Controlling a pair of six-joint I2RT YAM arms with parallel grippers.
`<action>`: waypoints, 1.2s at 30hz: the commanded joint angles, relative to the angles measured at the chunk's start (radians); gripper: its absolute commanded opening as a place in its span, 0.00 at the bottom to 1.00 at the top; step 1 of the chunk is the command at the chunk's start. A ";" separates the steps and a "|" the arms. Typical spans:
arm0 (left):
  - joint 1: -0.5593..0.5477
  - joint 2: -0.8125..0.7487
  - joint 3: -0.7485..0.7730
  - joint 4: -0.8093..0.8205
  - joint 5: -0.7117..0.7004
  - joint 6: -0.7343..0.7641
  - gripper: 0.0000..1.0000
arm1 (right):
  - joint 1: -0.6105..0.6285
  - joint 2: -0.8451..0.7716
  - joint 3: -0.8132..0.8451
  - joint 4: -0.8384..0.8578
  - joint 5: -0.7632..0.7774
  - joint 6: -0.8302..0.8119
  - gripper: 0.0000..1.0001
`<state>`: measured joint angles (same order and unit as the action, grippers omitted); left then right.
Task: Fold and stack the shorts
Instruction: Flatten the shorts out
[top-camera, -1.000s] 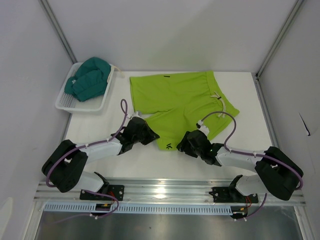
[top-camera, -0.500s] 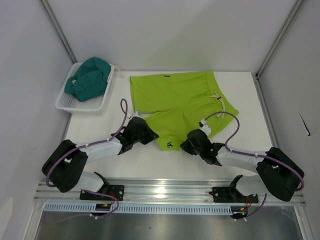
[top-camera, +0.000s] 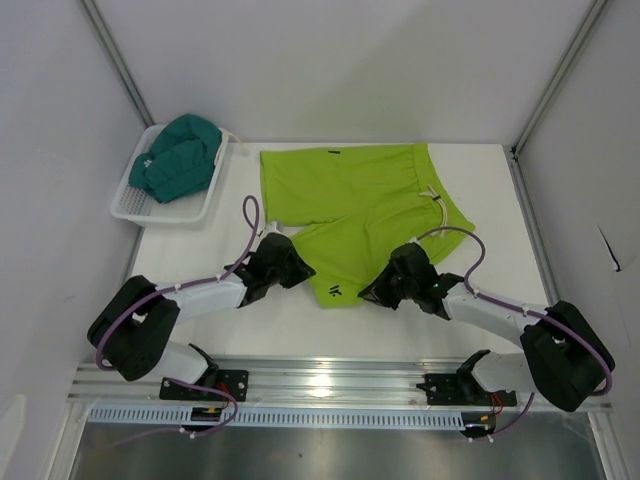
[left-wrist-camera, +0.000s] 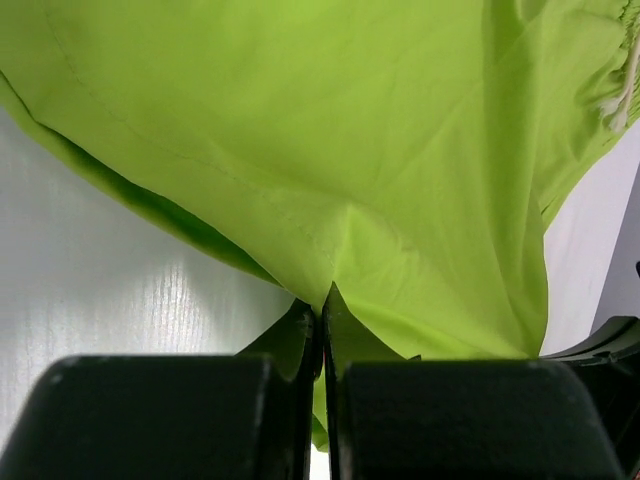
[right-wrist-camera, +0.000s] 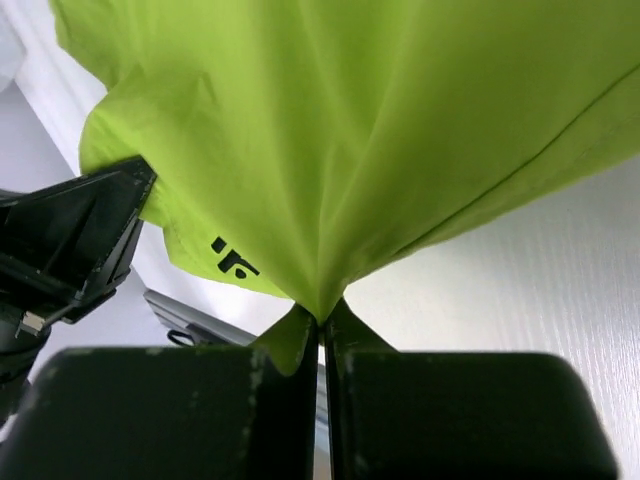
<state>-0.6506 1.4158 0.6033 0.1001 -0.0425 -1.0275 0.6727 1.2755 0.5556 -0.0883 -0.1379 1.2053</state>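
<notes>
The lime green shorts (top-camera: 350, 200) lie spread on the white table, waistband to the right, with a small dark logo (top-camera: 337, 293) on the near leg. My left gripper (top-camera: 298, 268) is shut on that near leg's left edge; the fabric (left-wrist-camera: 400, 150) rises pinched between the jaws. My right gripper (top-camera: 372, 292) is shut on the same leg's right hem, and in the right wrist view the cloth (right-wrist-camera: 350, 120) hangs from the pinch with the logo (right-wrist-camera: 232, 257) showing. The dark teal shorts (top-camera: 178, 156) sit bundled in the basket.
A white mesh basket (top-camera: 130, 205) stands at the back left of the table. A cream drawstring (top-camera: 442, 200) trails from the green waistband. Grey walls enclose the table on three sides, and a metal rail (top-camera: 330, 375) runs along the near edge.
My right gripper closed on the green leg's hem and its wrist turned and rose, lifting the cloth a little. The left gripper stayed shut in place.
</notes>
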 joint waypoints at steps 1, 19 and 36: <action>0.008 0.003 0.039 -0.014 -0.042 0.046 0.00 | -0.024 0.031 0.074 -0.071 -0.152 0.027 0.00; 0.009 -0.095 0.021 -0.161 -0.169 0.176 0.23 | 0.093 0.105 0.115 -0.192 -0.036 -0.165 0.62; -0.085 -0.367 -0.049 -0.257 -0.143 0.213 0.89 | -0.212 -0.119 0.188 -0.243 0.006 -0.478 0.43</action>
<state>-0.6769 1.0882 0.5877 -0.2062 -0.2333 -0.8215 0.5816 1.2007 0.7216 -0.3298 -0.1356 0.8230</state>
